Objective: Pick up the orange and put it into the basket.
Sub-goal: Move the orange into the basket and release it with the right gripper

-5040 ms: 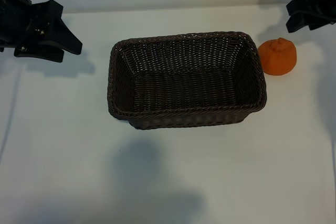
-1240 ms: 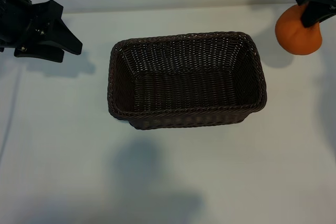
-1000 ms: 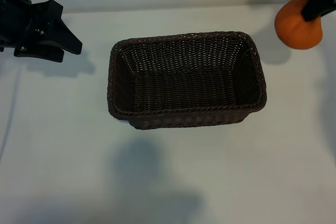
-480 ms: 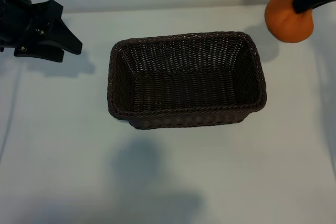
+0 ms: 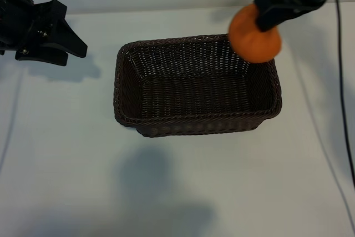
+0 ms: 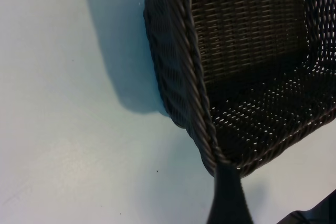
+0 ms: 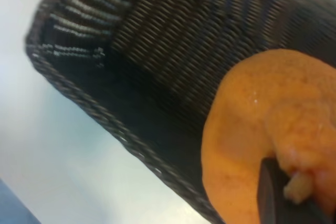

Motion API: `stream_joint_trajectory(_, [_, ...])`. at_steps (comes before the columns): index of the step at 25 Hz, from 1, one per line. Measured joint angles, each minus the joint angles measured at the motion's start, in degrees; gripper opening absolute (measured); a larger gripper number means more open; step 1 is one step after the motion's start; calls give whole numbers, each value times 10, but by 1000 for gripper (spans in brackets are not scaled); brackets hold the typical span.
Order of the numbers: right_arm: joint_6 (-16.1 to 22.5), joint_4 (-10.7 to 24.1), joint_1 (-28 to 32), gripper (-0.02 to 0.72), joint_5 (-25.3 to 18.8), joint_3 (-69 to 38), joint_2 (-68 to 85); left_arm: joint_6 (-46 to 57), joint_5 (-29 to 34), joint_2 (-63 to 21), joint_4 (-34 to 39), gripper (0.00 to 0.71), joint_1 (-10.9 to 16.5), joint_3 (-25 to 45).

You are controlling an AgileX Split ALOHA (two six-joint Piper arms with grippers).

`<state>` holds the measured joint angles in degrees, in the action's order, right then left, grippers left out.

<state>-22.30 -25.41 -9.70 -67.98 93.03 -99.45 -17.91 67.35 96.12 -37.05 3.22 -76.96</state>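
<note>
Gripping the orange [image 5: 254, 40] by its top, the right end effector [image 5: 266, 19] holds it in the air above the basket [image 5: 197, 123], over the rim at the far right corner. The fingertips appear pinched on the puckered nub. The left end effector [image 5: 69, 45] hangs open, well apart, above the desk [image 5: 66, 154].

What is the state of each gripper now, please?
Left gripper: open, holding nothing, parked left of the basket.
Right gripper: closed on the orange, over the basket's far right corner.
</note>
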Motion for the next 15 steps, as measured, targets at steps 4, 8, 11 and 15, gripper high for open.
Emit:
stream_joint_trajectory(4, [9,0,-43,49,39,0,0,0,0,0,0,518,0,0])
stream_joint_trajectory(8, [19,-3,-70,49,81,0,0,-2,0,0,0,518,0,0])
stream_joint_trajectory(11, [22,-4,-75,49,99,0,-1,-2,0,0,0,518,0,0])
stream_joint_trajectory(15, [26,-7,-75,49,103,0,-18,-2,0,0,0,518,0,0])
